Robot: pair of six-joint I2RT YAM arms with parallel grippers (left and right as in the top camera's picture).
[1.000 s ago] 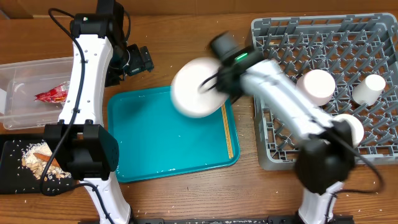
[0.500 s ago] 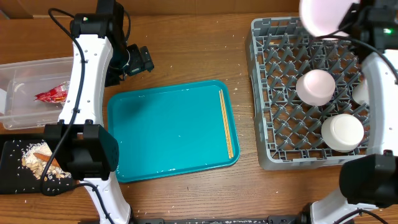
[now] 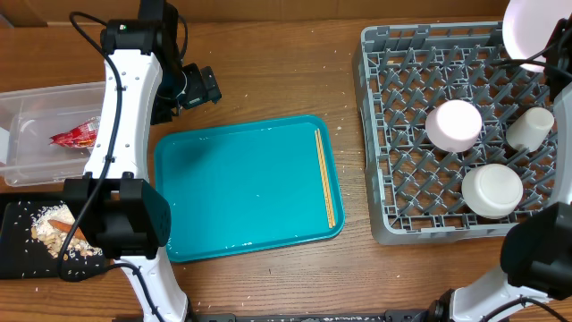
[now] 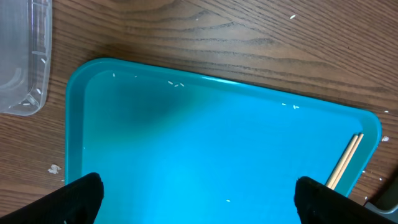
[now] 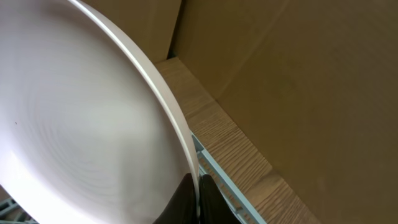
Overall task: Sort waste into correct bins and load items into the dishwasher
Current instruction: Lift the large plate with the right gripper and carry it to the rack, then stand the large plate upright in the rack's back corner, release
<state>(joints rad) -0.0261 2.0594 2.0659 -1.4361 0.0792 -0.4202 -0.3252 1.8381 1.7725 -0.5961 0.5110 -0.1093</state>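
Now my right gripper (image 5: 194, 198) is pinched tight on the rim of the pale plate (image 3: 533, 29), high over the far right corner of the grey dish rack (image 3: 402, 134). Free pegs lie toward seven o'clock from the plate.

The teal serving tray (image 4: 205, 137) lies directly under the left gripper (image 4: 199, 208), reaching out past both of its fingertips, with a few pale flecks (image 4: 177, 84) near its far rim. Beyond that rim runs the wooden table (image 4: 217, 37). Ahead of the right gripper (image 5: 198, 202), a brown cardboard wall (image 5: 298, 74) stands at the table's edge.
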